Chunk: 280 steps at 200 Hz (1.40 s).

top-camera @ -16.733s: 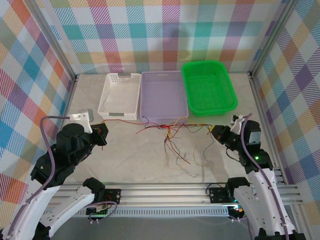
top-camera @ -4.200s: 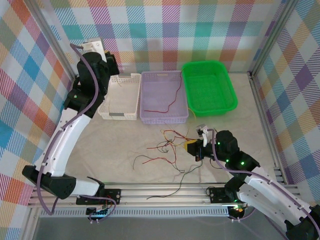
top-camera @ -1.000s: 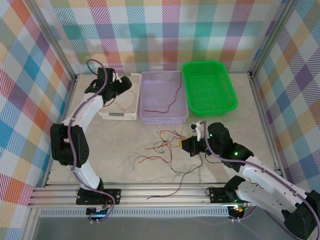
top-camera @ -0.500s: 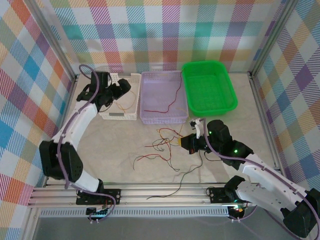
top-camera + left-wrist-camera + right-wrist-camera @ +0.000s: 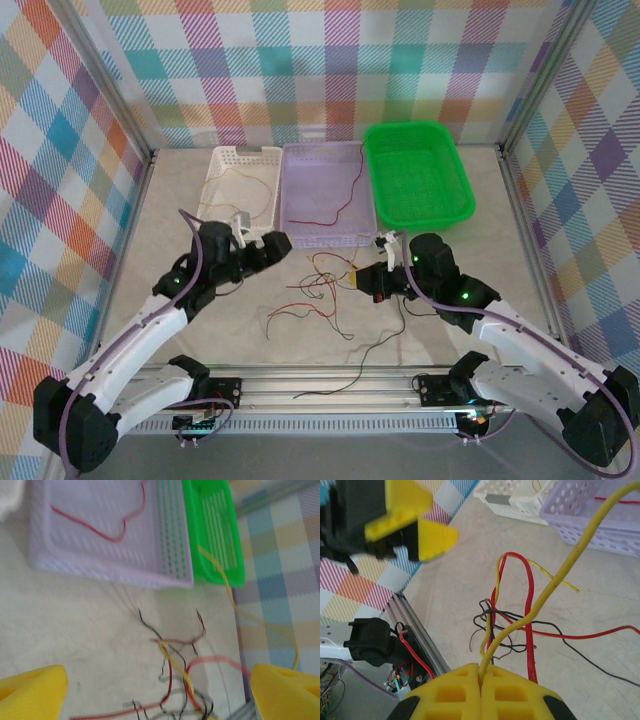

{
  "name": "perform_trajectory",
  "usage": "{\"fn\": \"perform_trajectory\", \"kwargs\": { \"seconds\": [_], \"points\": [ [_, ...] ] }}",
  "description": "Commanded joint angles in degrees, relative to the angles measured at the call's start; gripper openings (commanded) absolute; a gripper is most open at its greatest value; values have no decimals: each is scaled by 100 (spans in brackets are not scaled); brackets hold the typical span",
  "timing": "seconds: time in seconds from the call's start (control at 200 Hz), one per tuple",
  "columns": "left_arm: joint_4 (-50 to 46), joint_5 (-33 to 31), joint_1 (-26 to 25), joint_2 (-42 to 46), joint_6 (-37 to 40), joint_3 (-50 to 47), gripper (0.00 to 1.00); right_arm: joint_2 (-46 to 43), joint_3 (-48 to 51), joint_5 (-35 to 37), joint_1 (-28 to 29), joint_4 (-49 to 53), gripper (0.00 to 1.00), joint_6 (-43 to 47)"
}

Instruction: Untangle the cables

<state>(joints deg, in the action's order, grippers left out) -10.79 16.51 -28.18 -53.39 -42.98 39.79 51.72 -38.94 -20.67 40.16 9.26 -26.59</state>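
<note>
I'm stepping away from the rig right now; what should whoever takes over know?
Left gripper: open, near the tangle on the table.
Right gripper: shut on a yellow cable leading from that tangle.
Done: one red cable lies in the lavender basket, one yellow-orange cable in the white basket.
Left: separate the remaining red, yellow and dark cables.

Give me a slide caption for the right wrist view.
Right gripper shut on a yellow cable; red and black cables tangled beyond.
</note>
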Motion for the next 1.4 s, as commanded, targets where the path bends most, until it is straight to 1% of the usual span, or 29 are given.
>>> {"fn": "perform_trajectory", "kwargs": {
  "seconds": [0.0,0.07,0.235,0.3,0.435,0.565,0.62,0.775,0.8,0.925,0.98,1.035,1.27,1.395],
  "points": [
    [722,373,-373,304,-133,-421,90,29,-207,-55,36,-341,0,-51],
    [790,461,-539,478,-99,-655,87,60,-211,-9,36,-388,0,-93],
    [1080,687,-677,870,-205,-1101,82,125,-230,83,36,-423,0,-132],
    [1307,812,-776,862,-280,-1220,81,143,-227,124,35,-468,0,-157],
    [1569,854,-1090,716,-282,-1321,77,164,-202,193,34,-574,0,-213],
    [1693,858,-1349,583,-239,-1359,70,146,-202,352,35,-538,0,-191],
    [1686,845,-1406,592,-219,-1369,64,141,-207,449,35,-507,0,-180],
    [1658,850,-1469,611,-170,-1369,52,145,-201,732,30,-377,0,-171],
    [1637,841,-1477,604,-157,-1369,48,152,-193,780,35,-366,0,-170],
    [1632,804,-1496,576,-127,-1360,27,132,-167,863,35,-352,0,-188],
    [1604,764,-1493,584,-112,-1346,15,99,-144,919,31,-341,0,-185],
    [1483,699,-1492,616,-60,-1299,0,52,-104,1050,33,-262,0,-189],
    [313,118,-1493,973,497,-900,0,-368,170,1908,-16,410,0,-210],
    [-623,-344,-1482,1079,841,-529,0,-719,324,2224,-334,937,0,-347]
  ]
}}
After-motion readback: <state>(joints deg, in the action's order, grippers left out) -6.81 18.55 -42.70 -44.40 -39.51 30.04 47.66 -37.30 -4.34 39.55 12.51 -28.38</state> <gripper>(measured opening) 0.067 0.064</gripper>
